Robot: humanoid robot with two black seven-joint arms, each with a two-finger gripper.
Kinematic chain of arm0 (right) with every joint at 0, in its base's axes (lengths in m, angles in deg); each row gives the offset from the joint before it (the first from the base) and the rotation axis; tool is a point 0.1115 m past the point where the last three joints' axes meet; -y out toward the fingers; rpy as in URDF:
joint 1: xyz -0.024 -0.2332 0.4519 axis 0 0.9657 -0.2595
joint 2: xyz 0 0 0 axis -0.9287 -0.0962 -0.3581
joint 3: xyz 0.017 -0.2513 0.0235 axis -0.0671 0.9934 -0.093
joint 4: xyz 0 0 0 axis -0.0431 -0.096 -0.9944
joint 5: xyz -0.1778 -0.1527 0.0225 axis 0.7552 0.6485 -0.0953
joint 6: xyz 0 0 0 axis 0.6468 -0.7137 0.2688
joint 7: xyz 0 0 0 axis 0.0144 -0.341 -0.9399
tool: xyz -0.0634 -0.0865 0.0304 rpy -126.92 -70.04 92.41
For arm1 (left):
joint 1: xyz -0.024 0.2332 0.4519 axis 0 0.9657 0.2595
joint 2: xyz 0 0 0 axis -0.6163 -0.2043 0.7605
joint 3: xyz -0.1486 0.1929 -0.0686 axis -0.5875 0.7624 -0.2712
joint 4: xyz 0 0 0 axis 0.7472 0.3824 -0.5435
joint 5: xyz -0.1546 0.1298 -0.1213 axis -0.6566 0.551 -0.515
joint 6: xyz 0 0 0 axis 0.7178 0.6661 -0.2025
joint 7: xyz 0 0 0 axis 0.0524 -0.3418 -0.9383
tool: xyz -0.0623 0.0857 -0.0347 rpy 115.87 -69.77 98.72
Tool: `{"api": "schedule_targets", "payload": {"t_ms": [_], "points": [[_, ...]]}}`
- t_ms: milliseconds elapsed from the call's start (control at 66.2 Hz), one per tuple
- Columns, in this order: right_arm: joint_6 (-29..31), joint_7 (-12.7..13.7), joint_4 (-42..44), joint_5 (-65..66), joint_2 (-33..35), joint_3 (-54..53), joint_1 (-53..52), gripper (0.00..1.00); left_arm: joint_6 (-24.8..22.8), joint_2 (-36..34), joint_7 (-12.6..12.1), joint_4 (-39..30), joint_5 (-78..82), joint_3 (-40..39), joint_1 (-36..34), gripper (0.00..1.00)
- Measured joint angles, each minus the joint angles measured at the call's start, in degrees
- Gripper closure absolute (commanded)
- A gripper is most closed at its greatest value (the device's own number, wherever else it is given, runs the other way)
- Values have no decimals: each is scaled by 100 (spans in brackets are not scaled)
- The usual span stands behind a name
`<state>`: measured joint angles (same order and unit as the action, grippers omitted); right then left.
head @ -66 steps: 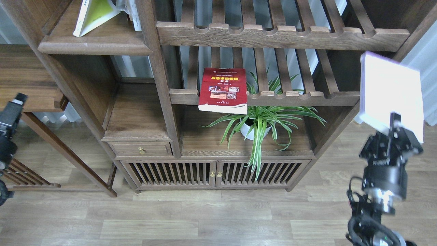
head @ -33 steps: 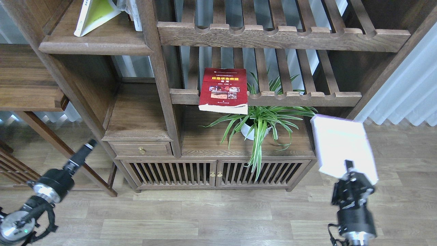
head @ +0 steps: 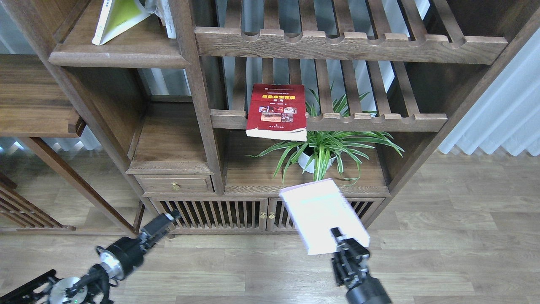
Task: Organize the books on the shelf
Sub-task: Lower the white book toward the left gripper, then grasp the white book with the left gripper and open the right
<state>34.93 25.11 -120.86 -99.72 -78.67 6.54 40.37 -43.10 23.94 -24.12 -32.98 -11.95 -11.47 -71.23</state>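
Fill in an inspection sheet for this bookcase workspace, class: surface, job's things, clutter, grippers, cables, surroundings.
Surface: solid plank shelf at upper left, part of the bookcase.
Job's things: lime-yellow book leans on that shelf; dark red book lies on a slatted rack, overhanging its front rail; white-lavender book is held in the air.
Clutter: potted plant under the rack.
Grippers: right gripper shut on the white-lavender book; left gripper holds nothing, too small to tell.
Cables: black cable by the left arm.
Surroundings: wood floor, white curtain.
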Motion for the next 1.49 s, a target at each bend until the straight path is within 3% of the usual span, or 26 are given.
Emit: {"api": "schedule_targets", "payload": {"t_ms": [211,725,770,861,891,906,936,966,981,1314,1359,1389,1404,1419,1434,1450,1465,1495], "points": [[0,133,138,-20,-81,188,-309,95,0,-34,-181,-624,-458,247,-2,0],[0,384,139,-23,-91,844,-236,95,0,353,-178,-613,-479,648,38,3],[0,390,127,-18,-91,935,-215,95,0,428,-178,-530,-474,759,38,15],[0,408,123,-7,-91,1021,-199,95,0,524,-157,-435,-471,821,52,30],[0,416,123,-4,-91,1045,-186,95,0,556,-150,-404,-471,833,62,39],[0,424,123,-3,-90,1055,-178,95,0,571,-148,-392,-471,836,65,50],[0,433,123,-2,-90,1069,-160,95,0,606,-145,-375,-471,839,68,61],[0,443,123,2,-90,1081,-146,95,0,633,-144,-365,-471,841,70,90],[0,451,123,4,-89,1087,-138,95,0,647,-144,-360,-471,841,71,98],[0,478,110,38,-90,1111,16,91,0,777,-163,-331,-463,741,31,99],[0,478,110,39,-91,1111,19,80,0,768,-171,-334,-451,743,18,99],[0,478,110,43,-92,1106,19,63,0,756,-175,-347,-445,746,9,99],[0,478,110,44,-92,1105,19,46,0,750,-176,-355,-443,748,5,99],[0,478,110,46,-92,1104,19,38,0,743,-176,-363,-440,749,1,99],[0,478,110,49,-93,1104,17,17,0,738,-176,-368,-438,750,-2,99],[0,478,110,53,-93,1104,14,5,0,730,-177,-375,-435,752,-5,99],[0,478,110,69,-93,1107,0,0,0,718,-177,-385,-432,753,-7,99],[0,474,143,172,-93,1109,-87,0,0,678,-179,-419,-408,753,-15,99]]}}
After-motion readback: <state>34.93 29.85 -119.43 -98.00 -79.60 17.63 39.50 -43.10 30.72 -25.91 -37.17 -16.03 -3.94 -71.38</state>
